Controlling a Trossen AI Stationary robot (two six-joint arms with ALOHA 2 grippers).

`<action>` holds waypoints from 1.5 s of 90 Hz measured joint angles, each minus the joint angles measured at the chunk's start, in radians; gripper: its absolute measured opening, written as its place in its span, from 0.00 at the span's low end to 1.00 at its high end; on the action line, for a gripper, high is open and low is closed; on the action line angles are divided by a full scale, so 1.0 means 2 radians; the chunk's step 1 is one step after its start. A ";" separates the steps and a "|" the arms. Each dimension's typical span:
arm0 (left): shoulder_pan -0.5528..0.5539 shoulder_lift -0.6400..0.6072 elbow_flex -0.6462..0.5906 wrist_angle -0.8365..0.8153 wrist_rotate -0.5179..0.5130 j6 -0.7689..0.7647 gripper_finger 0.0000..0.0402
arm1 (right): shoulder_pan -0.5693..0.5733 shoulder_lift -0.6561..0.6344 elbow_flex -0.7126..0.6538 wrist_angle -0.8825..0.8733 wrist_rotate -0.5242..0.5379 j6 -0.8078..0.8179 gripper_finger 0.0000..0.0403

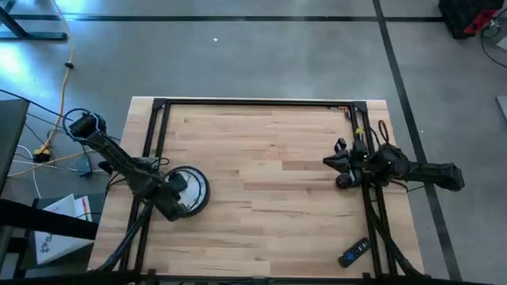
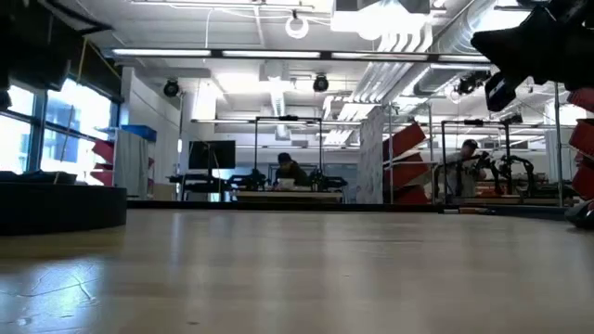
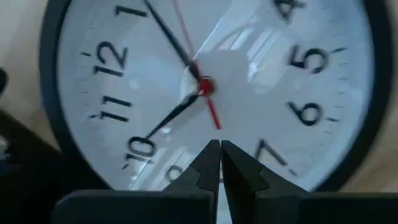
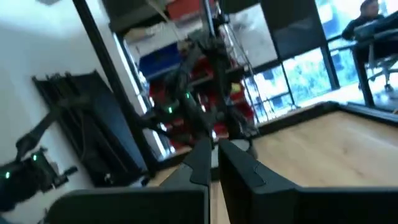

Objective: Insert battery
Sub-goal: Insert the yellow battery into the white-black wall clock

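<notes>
Left tool [image 3: 220, 144] closed over clock [image 3: 249, 74]

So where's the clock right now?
In the high view the clock lies face up near the table's left edge, directly under the left claw, whose fingers are shut just above its face.

clock [image 3: 205, 87] face, left wrist view: black numerals on white dial, legible 1, 12, 11, 10, 7, 6, 5, and part of a 4 at the picture's edge. no brand name readable on the dial. no other legible text, labels or signs in any view.
</notes>
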 joint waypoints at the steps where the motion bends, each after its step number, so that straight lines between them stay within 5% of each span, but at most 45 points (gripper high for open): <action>1: 0.003 0.001 0.000 0.001 0.000 0.006 0.00 | 0.001 0.001 0.000 0.001 0.003 0.002 0.00; 40: 0.183 0.075 0.008 0.212 -0.105 0.309 0.00 | 0.068 0.207 0.000 0.150 0.083 -0.014 0.00; 53: 0.223 0.076 0.066 0.312 -0.138 0.447 0.00 | 0.070 0.299 0.001 0.230 0.092 -0.033 0.00; 60: 0.233 0.072 0.109 0.290 -0.151 0.488 0.00 | 0.071 0.347 0.014 0.231 0.095 -0.019 0.00; 76: 0.246 0.068 0.168 0.035 -0.152 0.383 0.00 | 0.117 0.481 0.084 0.198 0.138 -0.024 0.00; 91: 0.251 0.066 0.147 -0.126 -0.058 0.238 0.00 | 0.143 0.609 0.168 0.197 0.148 -0.080 0.00; 107: 0.245 0.066 0.097 -0.118 0.021 0.211 0.00 | 0.141 0.725 0.234 0.194 0.159 -0.094 0.00; 135: 0.221 0.066 0.004 0.014 0.008 0.210 0.00 | 0.132 0.876 0.337 0.155 0.165 -0.116 0.00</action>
